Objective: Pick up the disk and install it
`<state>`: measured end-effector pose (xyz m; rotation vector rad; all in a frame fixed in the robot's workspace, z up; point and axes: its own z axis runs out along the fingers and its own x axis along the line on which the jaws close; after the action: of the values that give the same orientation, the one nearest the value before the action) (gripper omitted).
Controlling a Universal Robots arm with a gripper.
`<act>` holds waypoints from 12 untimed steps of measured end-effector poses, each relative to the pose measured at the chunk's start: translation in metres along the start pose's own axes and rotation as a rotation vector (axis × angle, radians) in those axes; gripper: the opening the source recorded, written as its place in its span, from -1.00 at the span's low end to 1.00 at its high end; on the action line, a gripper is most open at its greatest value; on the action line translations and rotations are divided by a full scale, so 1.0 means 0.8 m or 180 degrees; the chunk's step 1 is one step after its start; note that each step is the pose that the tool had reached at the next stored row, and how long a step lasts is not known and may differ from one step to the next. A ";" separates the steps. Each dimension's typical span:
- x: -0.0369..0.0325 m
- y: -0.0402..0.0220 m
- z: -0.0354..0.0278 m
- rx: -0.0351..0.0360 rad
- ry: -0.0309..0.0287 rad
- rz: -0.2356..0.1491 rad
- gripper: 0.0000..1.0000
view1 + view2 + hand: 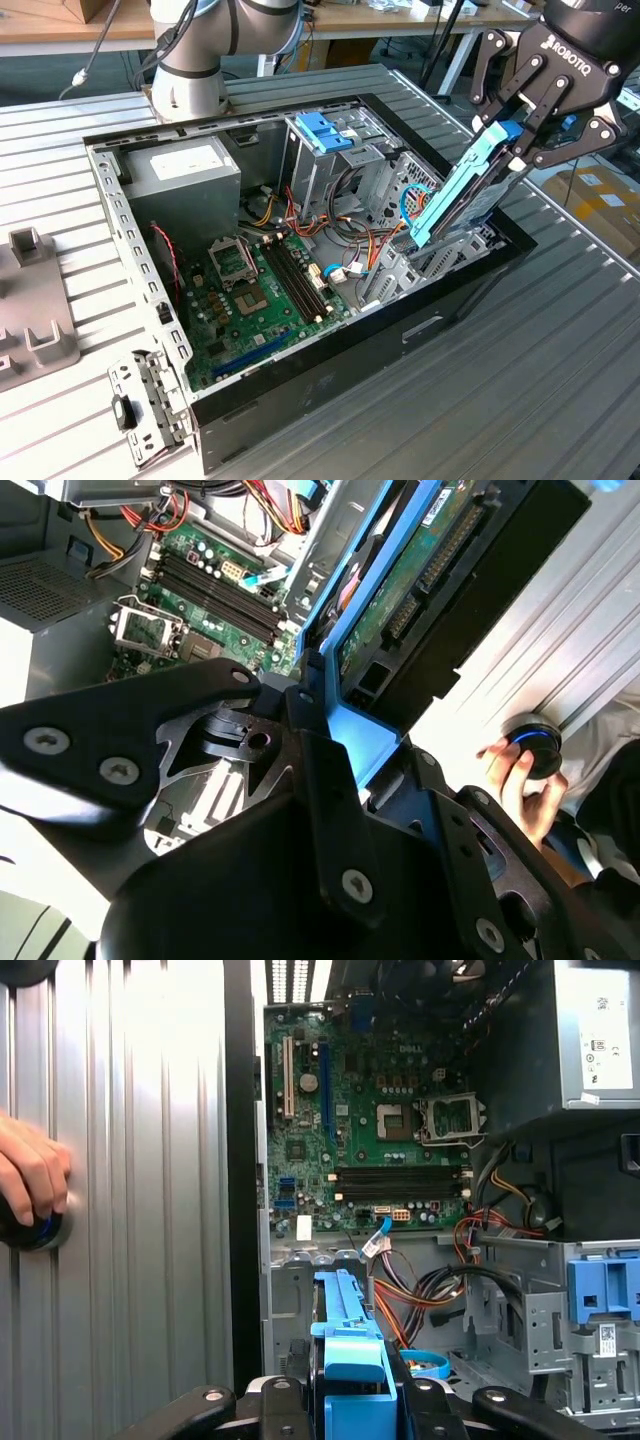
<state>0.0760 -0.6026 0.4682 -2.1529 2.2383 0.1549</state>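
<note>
The black, link-armed end effector is closed part-way, its fingers pinching the upper end of the disk, a flat grey-silver metal slab in a smooth bright blue plastic carrier frame. The disk slants down and away from the fingers, and its lower end dips among the grey sheet-metal bay walls at the corner of the open black computer case directly beneath the end effector. The case lies on the ribbed aluminium desk. Further from the end effector, inside the case, lie a green motherboard with long black memory slots and a boxy grey power supply. Close beside the disk hangs a tangle of orange, red and yellow cables, and just past them a blue plastic bracket tops the perforated metal drive cage. The second wrist view shows the disk's underside, a green circuit board framed in blue. In the first wrist view the carrier's blue end sits between the fingers, and off to the side a person's hand rests on a round black knob with a blue ring on the desk.
</note>
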 end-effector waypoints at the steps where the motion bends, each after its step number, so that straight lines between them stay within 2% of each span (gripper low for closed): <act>1: 0.0000 0.0000 0.0004 0.0000 0.0000 0.0000 -0.25; 7: -0.0020 -0.0002 0.0028 -0.0001 0.0000 -0.0008 -0.25; 12: -0.0027 -0.0002 0.0055 -0.0010 0.0005 -0.0109 -0.25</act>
<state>0.0761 -0.6001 0.4641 -2.1924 2.2020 0.1558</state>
